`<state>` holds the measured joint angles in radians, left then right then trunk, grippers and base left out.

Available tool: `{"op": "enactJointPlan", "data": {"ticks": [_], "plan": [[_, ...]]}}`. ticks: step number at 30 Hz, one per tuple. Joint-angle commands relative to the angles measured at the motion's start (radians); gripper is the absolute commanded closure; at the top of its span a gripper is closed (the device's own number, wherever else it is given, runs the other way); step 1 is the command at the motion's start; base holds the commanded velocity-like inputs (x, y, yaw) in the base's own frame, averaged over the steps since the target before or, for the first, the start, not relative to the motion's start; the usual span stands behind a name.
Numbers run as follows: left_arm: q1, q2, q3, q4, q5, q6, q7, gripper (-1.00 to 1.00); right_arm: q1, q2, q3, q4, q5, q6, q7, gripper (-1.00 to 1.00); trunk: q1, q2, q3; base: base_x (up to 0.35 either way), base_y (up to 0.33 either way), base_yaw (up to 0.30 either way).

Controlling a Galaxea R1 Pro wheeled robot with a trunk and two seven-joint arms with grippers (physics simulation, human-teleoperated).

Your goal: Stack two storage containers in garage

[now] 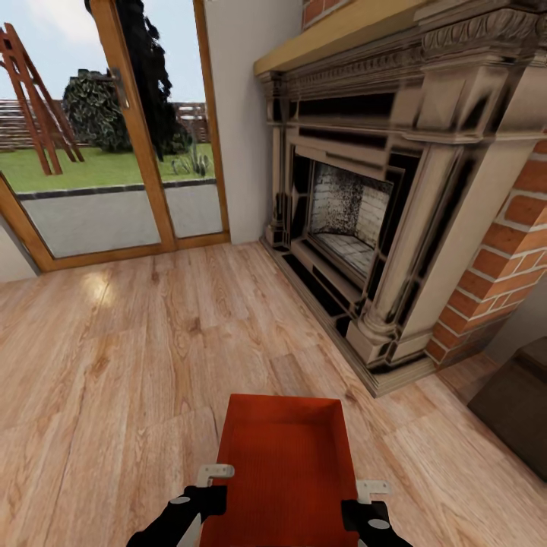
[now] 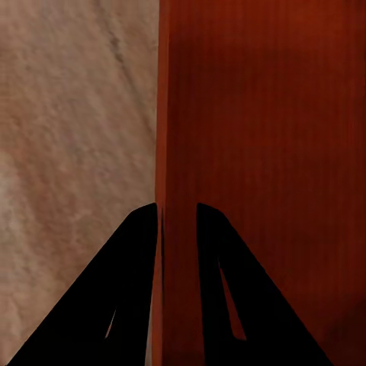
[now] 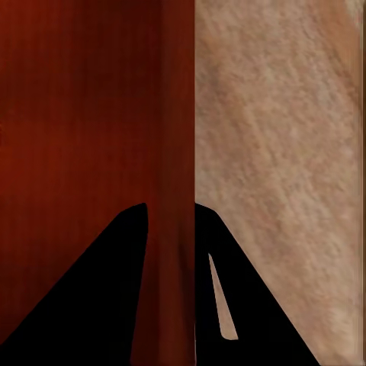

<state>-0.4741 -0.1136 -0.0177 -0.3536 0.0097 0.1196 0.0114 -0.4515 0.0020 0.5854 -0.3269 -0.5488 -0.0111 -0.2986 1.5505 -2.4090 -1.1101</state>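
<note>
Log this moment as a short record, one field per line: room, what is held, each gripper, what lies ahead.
room: living room, light wood plank floor
held item: one orange-red storage container, open top up, carried low in front of the robot
left gripper: shut on the container's left wall, one of its fingers outside, the other inside
right gripper: shut on the container's right wall, same straddling grip
ahead: brick fireplace to the right, glass doors to the left
second container: cannot tell where
</note>
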Motion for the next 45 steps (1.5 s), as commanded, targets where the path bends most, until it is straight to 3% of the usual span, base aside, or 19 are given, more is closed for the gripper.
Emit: {"op": "enactJointPlan", "data": {"ticks": [1, 45], "plan": [[0.000, 0.001, 0.007, -0.001, -0.014, 0.007, 0.009, 1.00, -0.001, -0.007, -0.007, -0.001, 0.007, -0.003, -0.008, 1.00, -0.004, 0.007, 0.002, 0.000, 0.000, 0.000], [0.000, 0.003, 0.009, -0.002, -0.014, 0.011, 0.008, 1.00, -0.001, -0.007, -0.007, -0.008, 0.007, -0.004, -0.010, 1.00, -0.173, 0.315, 0.140, 0.000, 0.000, 0.000]]}}
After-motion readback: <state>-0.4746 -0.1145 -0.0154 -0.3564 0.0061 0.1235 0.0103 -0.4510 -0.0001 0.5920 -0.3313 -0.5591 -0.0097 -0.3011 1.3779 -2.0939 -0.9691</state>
